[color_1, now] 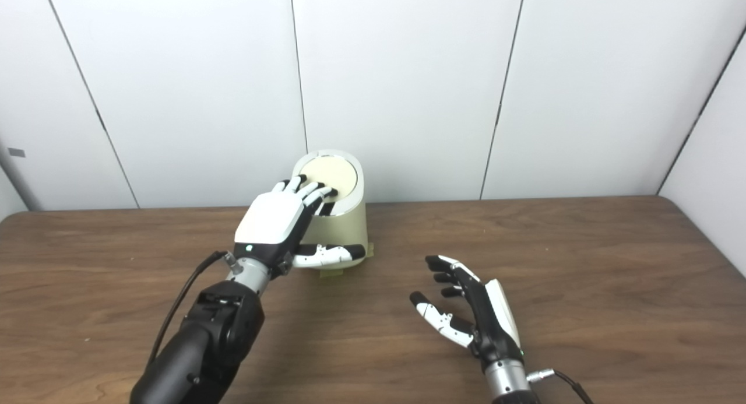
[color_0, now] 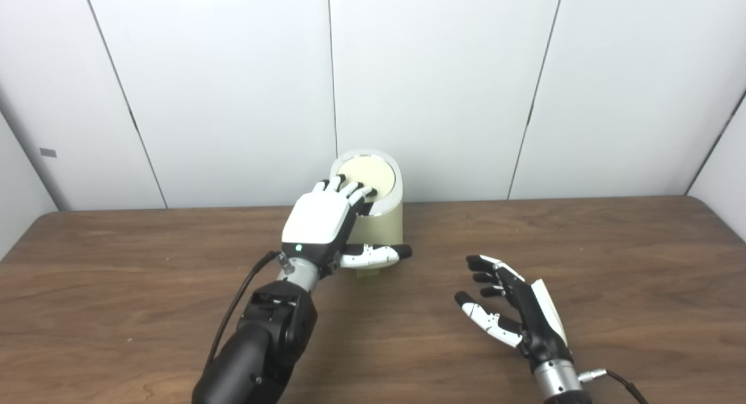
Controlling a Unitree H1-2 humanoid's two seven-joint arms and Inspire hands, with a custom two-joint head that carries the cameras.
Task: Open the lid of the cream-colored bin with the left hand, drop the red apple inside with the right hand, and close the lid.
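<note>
The cream-colored bin (color_0: 387,224) stands at the back middle of the table, its round lid (color_0: 373,174) down. My left hand (color_0: 324,217) lies flat over the bin's front left, its fingertips (color_0: 349,189) resting on the lid and its thumb stretched across the bin's front. It holds nothing. My right hand (color_0: 506,304) hovers open over the table to the right of the bin, palm turned left, empty. No red apple shows in either view.
The brown wooden table (color_0: 612,264) stretches wide to both sides. White wall panels (color_0: 443,71) stand close behind the bin. A small strip of tape (color_1: 332,274) peeks from under the bin's base.
</note>
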